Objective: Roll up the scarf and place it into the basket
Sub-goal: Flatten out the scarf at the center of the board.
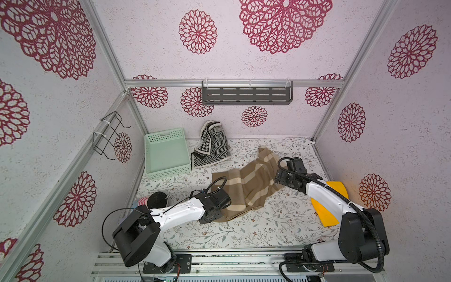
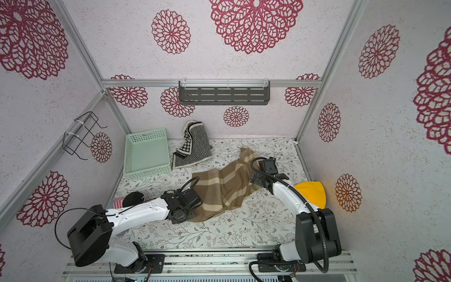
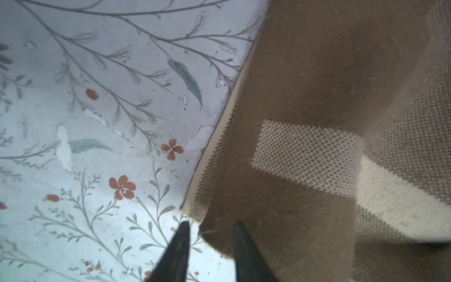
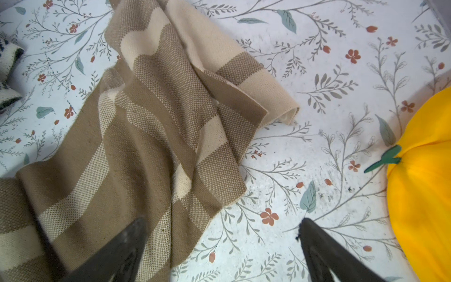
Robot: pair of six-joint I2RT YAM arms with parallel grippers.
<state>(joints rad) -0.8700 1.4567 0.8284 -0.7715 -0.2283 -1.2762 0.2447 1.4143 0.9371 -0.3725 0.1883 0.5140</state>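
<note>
- Left wrist view puts the left gripper (image 3: pixel 211 223) right at one corner of the scarf (image 3: pixel 317 97). Its two tips stand partly apart with the brown corner lying in the gap, and as far as I can see it is not pinched.
- In both top views the scarf (image 1: pixel 246 185) lies unrolled and creased on the table (image 1: pixel 244 232). Its long axis slants from a near end under the left arm away to a far end toward the back right.
- Over the scarf's right-hand edge hangs the right gripper (image 4: pixel 222 219), jaws spread wide and empty, with one tip above cloth and one above bare table.
- Back left sits the basket (image 1: pixel 166 153), empty and well apart from the scarf, on the left arm's side. A chevron cloth (image 1: pixel 212 146) lies just beside it, between the basket and the scarf's far end.
- My guess is that a roll would have to travel along that slant. The left arm is nearer both to the near end and to the basket.
- The table covering is flat and floral, scuffed in places. A yellow pumpkin-shaped piece (image 4: pixel 424 183) lies by the right arm, clear of the scarf.
- Walls close in on three sides. A grey slotted shelf (image 1: pixel 246 95) and a wire rack (image 1: pixel 107 136) hang above table level.
</note>
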